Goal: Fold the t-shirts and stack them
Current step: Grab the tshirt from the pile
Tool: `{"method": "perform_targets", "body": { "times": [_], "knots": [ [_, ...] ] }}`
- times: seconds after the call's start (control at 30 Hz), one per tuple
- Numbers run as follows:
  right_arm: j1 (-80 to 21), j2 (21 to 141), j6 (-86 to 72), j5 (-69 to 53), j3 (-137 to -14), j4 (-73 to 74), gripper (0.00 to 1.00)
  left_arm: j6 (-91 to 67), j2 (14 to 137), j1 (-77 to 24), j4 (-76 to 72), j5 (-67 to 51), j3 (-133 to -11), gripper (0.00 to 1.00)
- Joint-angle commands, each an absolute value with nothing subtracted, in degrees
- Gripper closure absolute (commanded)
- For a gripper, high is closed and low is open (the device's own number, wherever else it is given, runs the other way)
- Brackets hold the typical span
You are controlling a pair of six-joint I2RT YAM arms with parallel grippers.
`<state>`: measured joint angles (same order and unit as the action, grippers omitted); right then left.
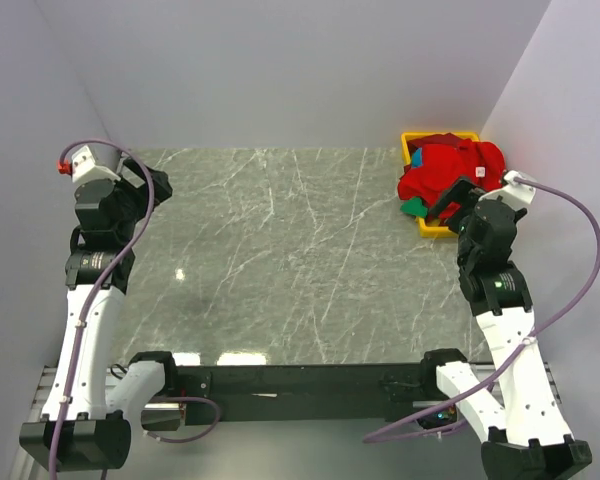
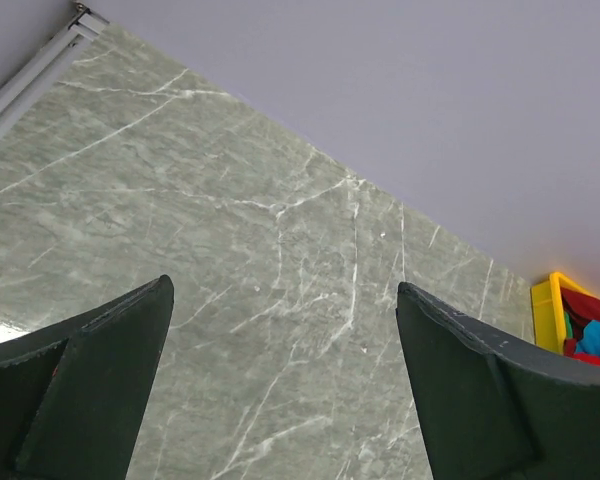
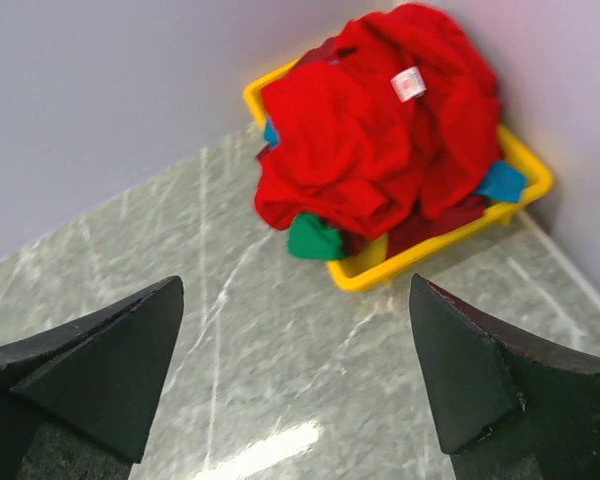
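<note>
A large bright red t-shirt [image 1: 448, 168] lies heaped on top of a pile in a yellow bin at the far right corner. In the right wrist view the red shirt [image 3: 365, 135] shows a white tag, with a green shirt [image 3: 315, 238], a teal-blue one [image 3: 502, 182] and a dark maroon one [image 3: 432, 225] poking out beneath it. My right gripper [image 3: 295, 285] is open and empty, hovering over the table just short of the bin; it also shows in the top view [image 1: 452, 200]. My left gripper [image 2: 283, 287] is open and empty over the far left of the table [image 1: 158, 186].
The yellow bin [image 3: 435, 255] stands against the right and back walls; its rim shows in the top view [image 1: 435, 231] and at the far edge of the left wrist view [image 2: 544, 310]. Grey marble table [image 1: 280, 260] spans between the arms. Walls close in on three sides.
</note>
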<state>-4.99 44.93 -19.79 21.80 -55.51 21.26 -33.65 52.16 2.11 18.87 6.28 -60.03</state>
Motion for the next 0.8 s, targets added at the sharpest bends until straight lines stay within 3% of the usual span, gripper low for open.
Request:
{"method": "perform_targets", "body": {
  "times": [0.0, 0.2, 0.77],
  "knots": [
    [-5.2, 47.8, -17.6, 28.5, -58.2, 17.8, 0.0, -35.0, 52.2, 2.3, 15.4, 7.8, -60.2, 0.0],
    [-3.1, 59.9, -16.5, 30.8, -63.0, 13.0, 0.0, -35.2, 55.2, 2.3, 15.5, 11.1, -60.6, 0.01],
    [10.9, 95.7, -22.5, 16.6, -81.9, 15.1, 0.09, -36.5, 69.0, 2.3, 14.9, 8.6, -67.9, 0.01]
  ]
}}
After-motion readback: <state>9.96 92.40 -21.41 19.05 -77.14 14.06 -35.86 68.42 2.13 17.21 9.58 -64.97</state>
